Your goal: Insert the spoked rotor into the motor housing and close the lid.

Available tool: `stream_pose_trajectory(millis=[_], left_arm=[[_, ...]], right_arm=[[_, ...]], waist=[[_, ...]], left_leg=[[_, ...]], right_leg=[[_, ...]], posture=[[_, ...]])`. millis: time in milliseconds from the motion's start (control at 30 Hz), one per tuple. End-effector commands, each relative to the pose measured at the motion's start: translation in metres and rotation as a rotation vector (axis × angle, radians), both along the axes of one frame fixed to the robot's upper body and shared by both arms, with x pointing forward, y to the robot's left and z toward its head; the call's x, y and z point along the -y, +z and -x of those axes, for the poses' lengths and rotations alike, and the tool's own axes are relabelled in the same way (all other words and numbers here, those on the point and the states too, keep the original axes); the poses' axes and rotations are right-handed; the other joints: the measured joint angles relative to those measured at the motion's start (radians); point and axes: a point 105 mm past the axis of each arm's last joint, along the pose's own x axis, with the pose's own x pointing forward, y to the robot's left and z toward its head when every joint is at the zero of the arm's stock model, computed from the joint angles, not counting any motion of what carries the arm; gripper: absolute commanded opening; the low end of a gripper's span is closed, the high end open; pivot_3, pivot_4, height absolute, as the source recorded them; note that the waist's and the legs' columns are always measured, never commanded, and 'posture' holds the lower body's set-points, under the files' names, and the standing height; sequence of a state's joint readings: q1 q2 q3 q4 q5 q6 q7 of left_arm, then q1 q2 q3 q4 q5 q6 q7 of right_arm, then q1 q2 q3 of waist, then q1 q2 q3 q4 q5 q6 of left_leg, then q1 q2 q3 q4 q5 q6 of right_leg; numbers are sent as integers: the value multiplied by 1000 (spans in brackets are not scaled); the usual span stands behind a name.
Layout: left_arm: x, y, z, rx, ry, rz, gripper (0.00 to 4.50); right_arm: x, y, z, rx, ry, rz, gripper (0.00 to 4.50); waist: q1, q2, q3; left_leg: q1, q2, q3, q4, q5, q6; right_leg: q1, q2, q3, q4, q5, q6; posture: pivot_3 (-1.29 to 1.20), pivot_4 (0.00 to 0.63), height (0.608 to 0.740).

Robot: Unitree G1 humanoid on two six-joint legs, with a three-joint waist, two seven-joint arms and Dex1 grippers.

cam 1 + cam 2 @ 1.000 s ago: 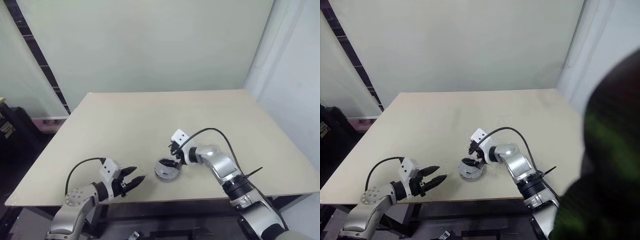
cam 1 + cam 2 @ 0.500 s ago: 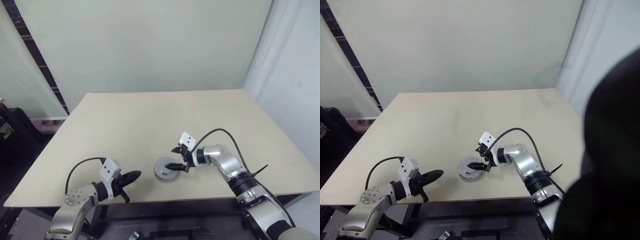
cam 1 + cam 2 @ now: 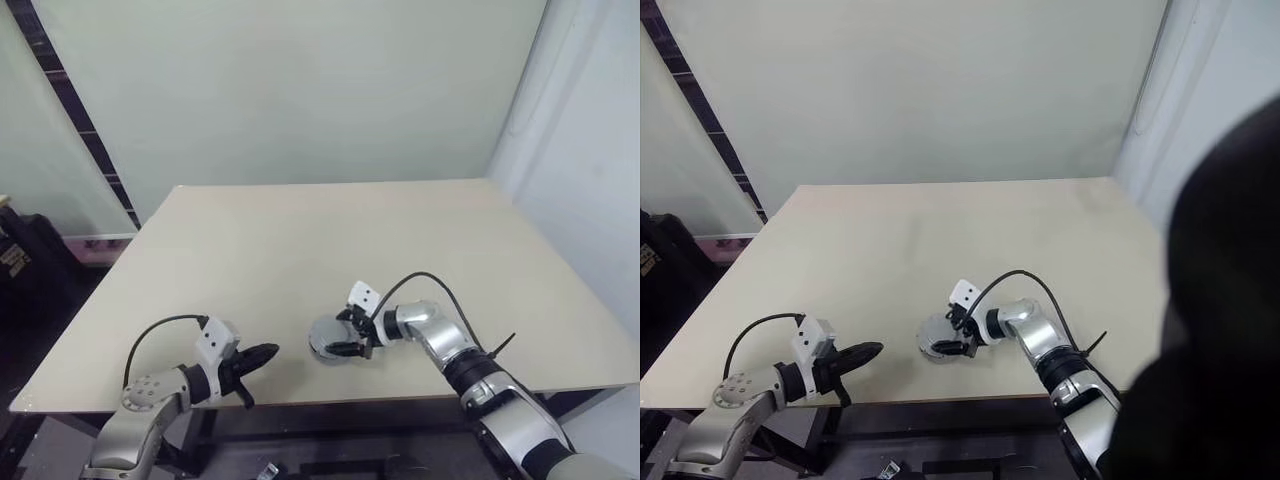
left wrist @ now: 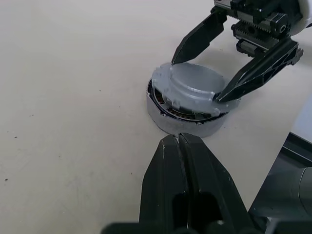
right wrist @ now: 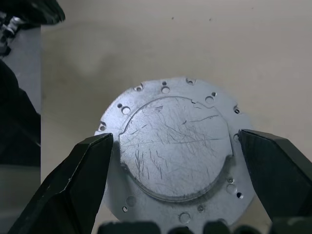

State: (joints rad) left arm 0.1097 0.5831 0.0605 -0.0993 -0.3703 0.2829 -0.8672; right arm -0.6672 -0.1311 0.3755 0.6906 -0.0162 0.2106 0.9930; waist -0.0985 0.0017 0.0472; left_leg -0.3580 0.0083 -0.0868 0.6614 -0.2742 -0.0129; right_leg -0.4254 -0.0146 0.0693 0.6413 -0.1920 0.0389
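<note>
Lid (image 4: 194, 87) atop motor housing (image 4: 185, 117) | R gripper (image 4: 200, 78) spread wide, straddling lid | L gripper (image 4: 179, 141) clenched, empty, nearby

lid (image 5: 175, 151): pale silver-grey, scuffed with fine scratches, small dark holes dotted round its edge
motor housing (image 4: 181, 118): silver-grey wall, a sliver of reddish-copper winding under the lid
right gripper (image 4: 202, 73): black fingers at the lid's 9 and 3 o'clock
left gripper (image 4: 181, 140): glossy black fingers
table (image 3: 250, 250): plain beige, a few tiny dark specks
wall (image 3: 280, 90): pale green
</note>
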Motion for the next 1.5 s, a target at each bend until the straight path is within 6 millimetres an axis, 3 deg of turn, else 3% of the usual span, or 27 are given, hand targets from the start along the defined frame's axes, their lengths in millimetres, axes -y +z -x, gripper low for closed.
stream_pose_trajectory(millis=[33, 100, 233, 267, 833, 1500], left_arm=[[-1, 14, -2, 52, -8, -5, 14], [-1, 14, -2, 52, -9, -6, 14], [0, 14, -2, 51, -11, -6, 0], [1, 14, -2, 50, -13, -5, 0], [6, 12, -3, 45, -23, 6, 0], [9, 13, -5, 46, -30, 6, 0]], right_arm=[[-9, 14, -6, 55, 23, -20, 4500], [-10, 15, -6, 53, 18, -23, 4500], [-13, 16, -6, 46, 7, -33, 3302], [-14, 17, -6, 37, 1, -36, 3259], [-23, 24, -9, -43, -141, -38, 3259], [-17, 6, -2, 17, -150, 128, 3259]], waist=[[0, 0, 0], [0, 0, 0], [0, 0, 0], [0, 0, 0], [-1, 0, 0], [-1, 0, 0]], left_leg=[[0, 0, 0, 0, 0, 0], [0, 0, 0, 0, 0, 0], [0, 0, 0, 0, 0, 0], [0, 0, 0, 0, 0, 0], [0, 0, 0, 0, 0, 0], [0, 0, 0, 0, 0, 0]], right_leg=[[0, 0, 0, 0, 0, 0], [0, 0, 0, 0, 0, 0], [0, 0, 0, 0, 0, 0], [0, 0, 0, 0, 0, 0], [0, 0, 0, 1, 0, 0], [0, 0, 0, 1, 0, 0]], posture=[[0, 0, 740], [0, 0, 740], [0, 0, 740], [0, 0, 740], [0, 0, 740], [0, 0, 740]])
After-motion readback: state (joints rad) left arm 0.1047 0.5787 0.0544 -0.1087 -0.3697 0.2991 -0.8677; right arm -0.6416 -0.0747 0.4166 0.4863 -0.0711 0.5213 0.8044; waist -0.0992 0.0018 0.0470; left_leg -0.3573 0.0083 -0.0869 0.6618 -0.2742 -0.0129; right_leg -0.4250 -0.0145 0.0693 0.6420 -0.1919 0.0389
